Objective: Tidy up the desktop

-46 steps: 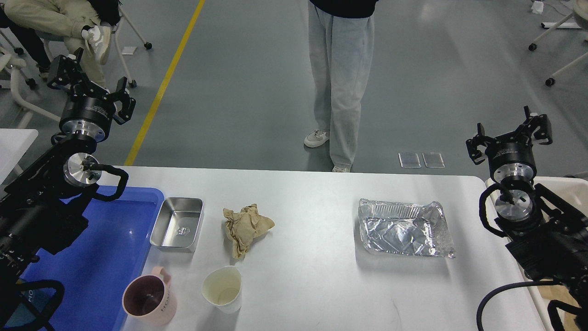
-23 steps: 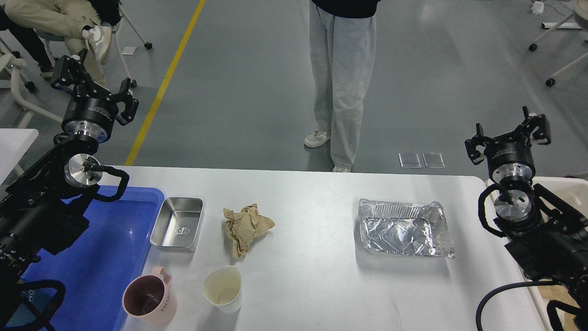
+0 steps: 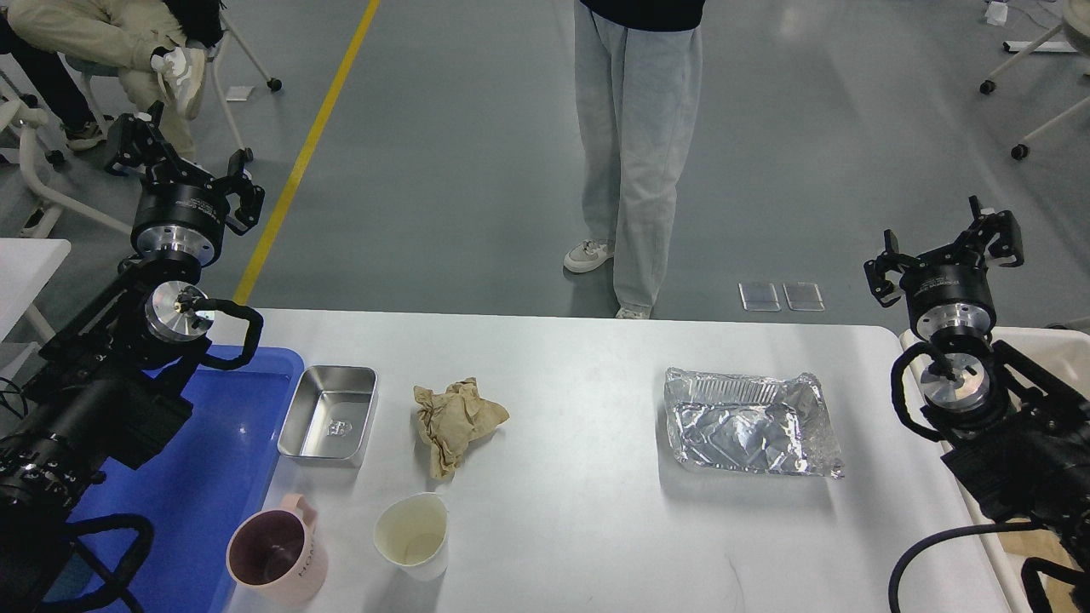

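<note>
The white desktop (image 3: 588, 511) fills the lower part of the head view. On it lie a steel rectangular pan (image 3: 329, 415), a crumpled brown paper (image 3: 456, 421), a white paper cup (image 3: 414, 535), a pink mug (image 3: 277, 558) and a crumpled foil tray (image 3: 749, 423). My left gripper (image 3: 183, 169) is open and empty, raised above the table's back left corner. My right gripper (image 3: 945, 249) is open and empty, raised beyond the back right corner.
A blue plastic tray (image 3: 196, 494) lies at the left, partly under my left arm. An off-white bin (image 3: 1052, 342) stands at the right edge. A person in light jeans (image 3: 634, 153) stands behind the table. A seated person (image 3: 102, 42) is at the far left.
My left arm has hardly moved, its gripper still open. The right arm has hardly moved. Objects on the table have not moved.
</note>
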Available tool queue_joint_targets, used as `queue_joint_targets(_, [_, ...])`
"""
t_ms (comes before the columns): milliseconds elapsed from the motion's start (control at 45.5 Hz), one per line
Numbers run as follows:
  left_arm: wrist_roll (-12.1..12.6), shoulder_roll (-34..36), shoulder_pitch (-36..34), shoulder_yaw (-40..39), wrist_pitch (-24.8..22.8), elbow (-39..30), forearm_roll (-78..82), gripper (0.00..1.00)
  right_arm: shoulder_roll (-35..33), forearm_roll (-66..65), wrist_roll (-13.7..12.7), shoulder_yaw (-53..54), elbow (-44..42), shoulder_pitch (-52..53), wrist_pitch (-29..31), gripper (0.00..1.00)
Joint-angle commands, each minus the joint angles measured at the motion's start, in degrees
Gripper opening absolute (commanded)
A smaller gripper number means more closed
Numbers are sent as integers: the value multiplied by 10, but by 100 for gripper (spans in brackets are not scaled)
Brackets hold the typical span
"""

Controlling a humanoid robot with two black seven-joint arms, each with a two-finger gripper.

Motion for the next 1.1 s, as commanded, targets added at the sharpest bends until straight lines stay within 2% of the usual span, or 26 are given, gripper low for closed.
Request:
queue_joint_targets(0, [-3, -3, -1, 0, -5, 0, 4, 98, 4, 0, 0, -1, 0, 0, -1, 100])
queue_joint_targets(88, [-22, -4, -1, 2, -4, -5, 9, 97, 5, -1, 0, -1, -1, 0, -1, 100])
queue_joint_targets(132, [-47, -3, -2, 5, 3, -9, 27, 97, 5, -1, 0, -1, -1, 0, -1, 100])
queue_joint_targets(198, [-97, -6, -6, 4, 11, -14, 70, 97, 5, -1, 0, -1, -1, 0, -1, 100])
queue_joint_targets(242, [-122, -15, -8, -1, 39, -14, 101, 97, 5, -1, 1, -2, -1, 0, -1, 100])
queue_joint_targets(264, [-126, -22, -8, -1, 59, -16, 111, 97, 5, -1, 1, -2, -1, 0, -1, 100])
queue_joint_targets(330, [-126, -49, -19, -1, 101, -17, 125, 97, 5, -1, 1, -3, -1, 0, -2, 100])
queue_joint_targets(484, [-120, -77, -38, -6, 118, -10, 112, 97, 2, -1, 0, -4, 1, 0, -8, 100])
queue_joint_targets(615, [-105, -93, -56, -7, 167, -9, 109, 98, 2, -1, 0, -3, 1, -1, -8, 100])
queue_joint_targets(703, [-99, -95, -61, -1, 171, -10, 109, 98, 3, -1, 0, -3, 2, -1, -8, 100])
queue_joint_targets(791, [-98, -95, -55, 20, 144, -15, 111, 98, 3, -1, 0, -3, 2, -1, -7, 100])
queue_joint_targets(901, [-96, -75, -44, 116, 44, -28, 112, 98, 4, -1, 0, -3, 2, -1, -7, 100])
queue_joint_targets(1077, [-101, 54, -37, 336, -19, -165, 120, 98, 5, -2, 0, -3, 2, -1, -5, 100])
